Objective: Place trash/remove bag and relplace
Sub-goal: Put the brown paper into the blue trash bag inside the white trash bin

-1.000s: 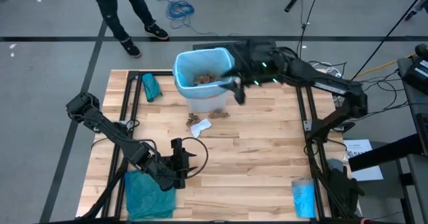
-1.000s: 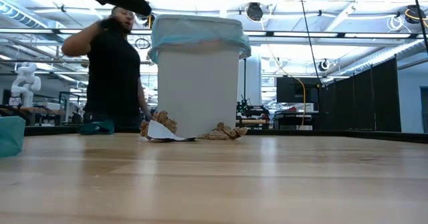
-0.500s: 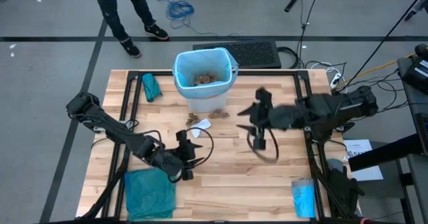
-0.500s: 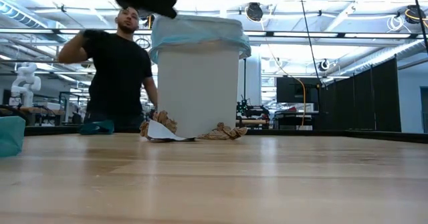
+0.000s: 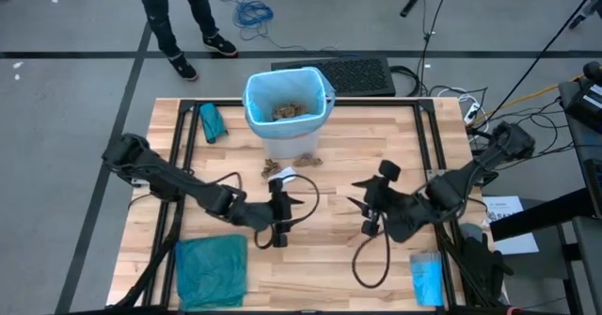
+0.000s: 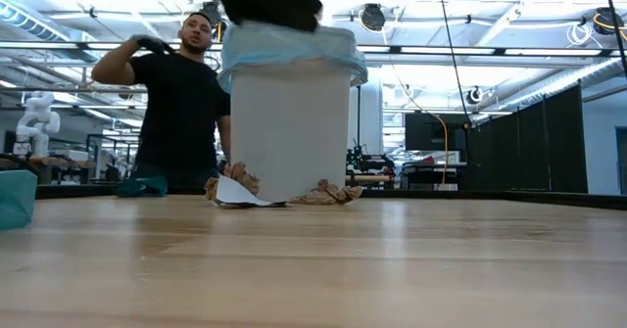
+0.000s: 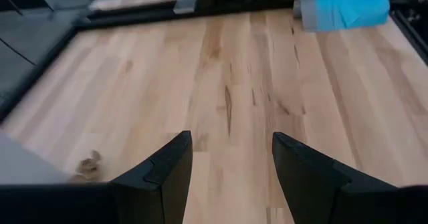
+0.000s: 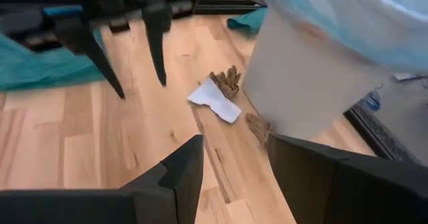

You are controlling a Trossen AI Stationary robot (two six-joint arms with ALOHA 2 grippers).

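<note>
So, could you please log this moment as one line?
left gripper: open, empty, mid-table | right gripper: open, empty, mid-table | bin: bag in, scraps inside | more scraps: beside bin

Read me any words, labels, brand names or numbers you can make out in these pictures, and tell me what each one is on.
None can be read.
White sheet beside the table's right edge: dark marks, too small to read.
White bin, blue roll, white scrap: no lettering shows.

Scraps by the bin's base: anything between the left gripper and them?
Nothing visible. The open left gripper hangs above bare table, with the brown scraps and white piece just beyond, toward the bin.
</note>
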